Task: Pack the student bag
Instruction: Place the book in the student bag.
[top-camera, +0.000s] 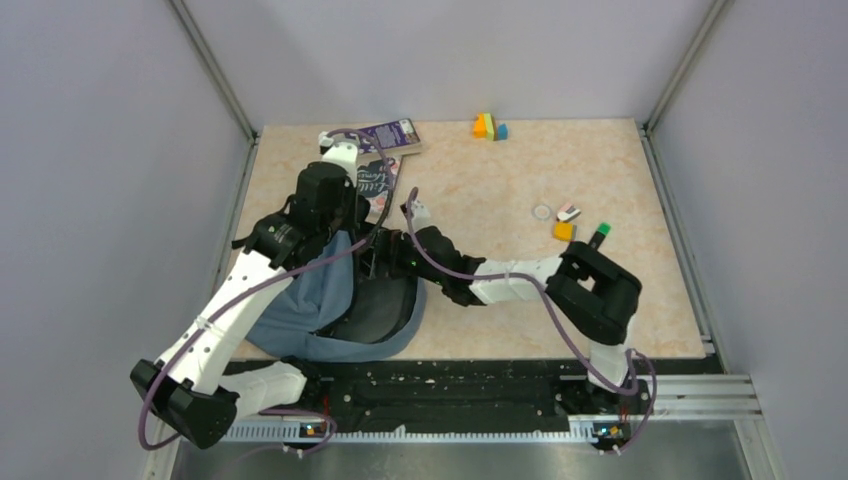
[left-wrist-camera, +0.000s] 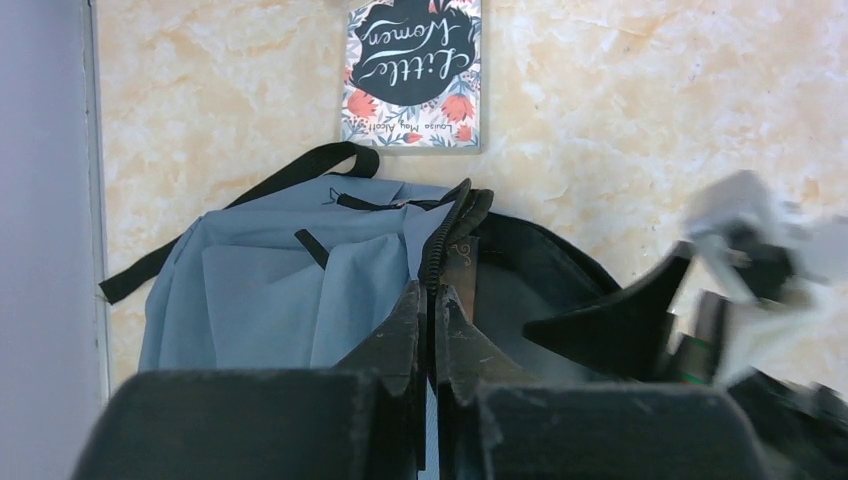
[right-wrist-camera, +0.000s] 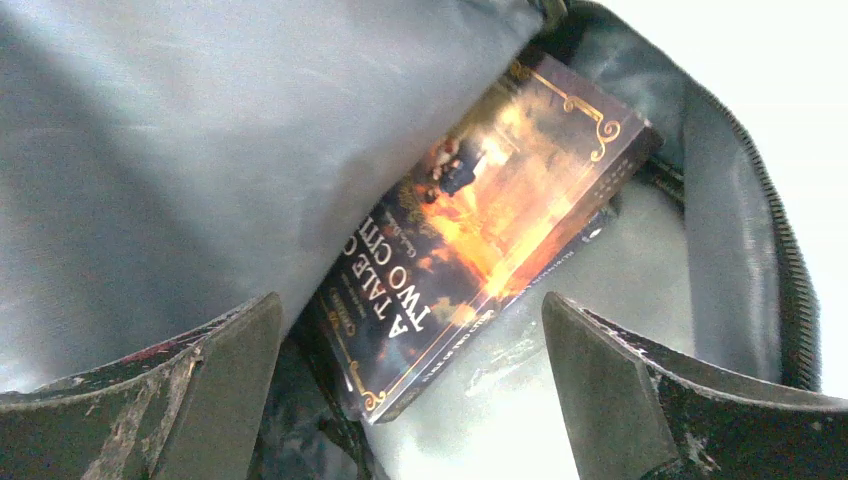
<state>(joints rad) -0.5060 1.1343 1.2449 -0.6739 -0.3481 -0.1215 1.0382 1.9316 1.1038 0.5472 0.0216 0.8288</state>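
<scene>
Student bag, rim pinched by left claw; right claw spread wide over book inside. Might snag zipper at 3 o'clock pulling out.

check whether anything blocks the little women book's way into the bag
Yes: the right claw, open, sits inside the bag's mouth, above a book already in there. Nothing lies between Little Women and the bag.

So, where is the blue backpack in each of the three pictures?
Top view: backpack lower left, under the left arm.
Left wrist: backpack centre left, below the flowered book.
Right wrist: backpack from inside, filling the left and top.
Shared landmark: the zipper edge, in both wrist views.
</scene>
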